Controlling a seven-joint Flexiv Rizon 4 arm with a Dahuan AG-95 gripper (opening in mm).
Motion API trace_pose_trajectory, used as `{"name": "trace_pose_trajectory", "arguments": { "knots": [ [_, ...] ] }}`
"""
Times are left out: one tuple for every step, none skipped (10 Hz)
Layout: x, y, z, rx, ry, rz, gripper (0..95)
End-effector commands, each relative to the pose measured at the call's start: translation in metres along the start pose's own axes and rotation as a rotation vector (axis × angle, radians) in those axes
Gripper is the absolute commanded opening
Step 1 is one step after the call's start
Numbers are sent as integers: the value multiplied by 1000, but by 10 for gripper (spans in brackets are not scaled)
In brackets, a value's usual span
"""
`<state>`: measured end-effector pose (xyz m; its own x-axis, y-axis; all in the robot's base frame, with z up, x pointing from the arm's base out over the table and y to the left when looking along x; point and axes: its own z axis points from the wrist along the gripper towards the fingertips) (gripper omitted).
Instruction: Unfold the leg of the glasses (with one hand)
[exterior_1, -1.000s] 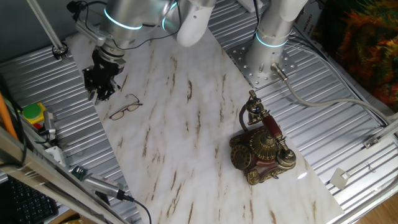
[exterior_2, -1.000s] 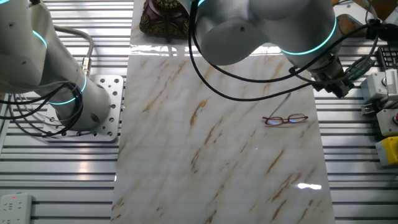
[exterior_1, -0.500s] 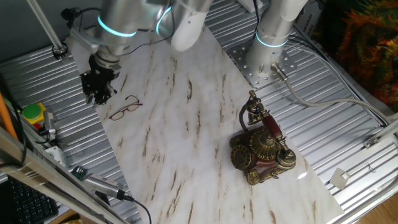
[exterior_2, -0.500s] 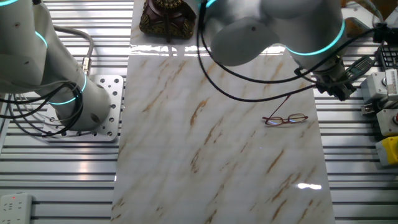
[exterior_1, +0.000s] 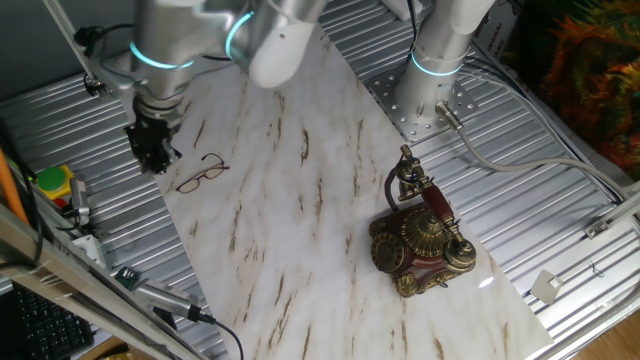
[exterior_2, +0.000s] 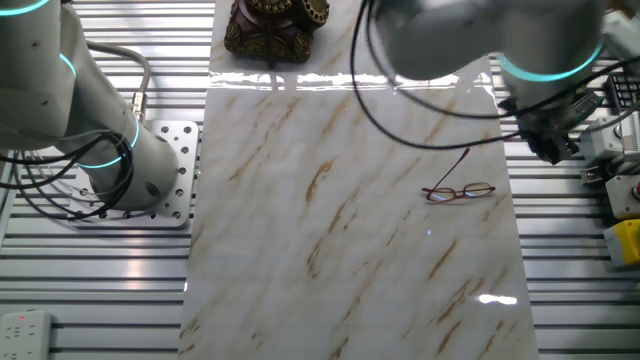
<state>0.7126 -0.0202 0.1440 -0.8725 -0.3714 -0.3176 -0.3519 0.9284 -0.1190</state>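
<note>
Gripper state: the hand (exterior_1: 152, 150) is hanging near the edge of the marble board (exterior_1: 300, 200), not holding anything; whether its fingers are apart or together is not possible to tell, because it is dark and small in both views.
Glasses position: the glasses (exterior_2: 458, 190) are lying on the board near its edge, lenses on the surface, with one leg standing out away from the frame. The hand is beside them, not touching.
Risk one: the frame is thin and light, so it is probably sliding away if a finger is pushing the leg without something holding the front.
Risk two: the glasses are lying close to the board edge, so a push toward that side is possibly sending them onto the ribbed metal table (exterior_1: 560, 200).
Risk three: a too strong squeeze is likely bending the wire leg or hinge.
Count: one pair of glasses, one hand, one antique telephone (exterior_1: 420, 235) well apart from the glasses, one marble board.
</note>
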Motion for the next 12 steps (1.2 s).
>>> {"name": "trace_pose_trajectory", "arguments": {
  "knots": [
    [-1, 3, -3, -27, 109, 108, 0],
    [-2, 6, -3, -29, 124, 149, 0],
    [-3, 8, -3, -30, 136, 175, 0],
    [-5, 12, -1, -29, 174, 224, 0],
    [-5, 14, 1, -26, 210, 266, 190],
    [-5, 14, 1, -13, 220, 266, 190],
    [-5, 14, 2, -13, 221, 257, 190],
    [-4, 13, 2, -17, 234, 253, 190],
    [-1, 12, 4, -22, 241, 240, 190],
    [7, 9, 8, -30, 249, 217, 0],
    [15, 6, 11, -41, 250, 206, 0],
    [21, 4, 14, -44, 248, 199, 0]
  ]
}}
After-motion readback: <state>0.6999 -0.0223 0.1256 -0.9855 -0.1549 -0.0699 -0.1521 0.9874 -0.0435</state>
